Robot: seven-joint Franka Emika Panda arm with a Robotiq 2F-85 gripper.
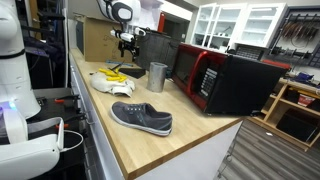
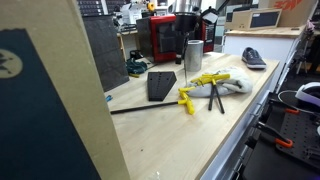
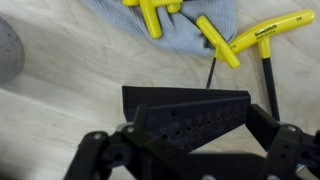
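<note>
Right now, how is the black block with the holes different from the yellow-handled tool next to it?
The black block is wide and chunky; the yellow-handled tool is a thin T shape. The block is all black with a row of little holes; the tool has a bright yellow handle and a thin dark shaft. Both lie on the wooden counter.

Yellow T-handles (image 3: 215, 40), black holder (image 3: 185, 105), grey-blue cloth (image 3: 110, 15)
</note>
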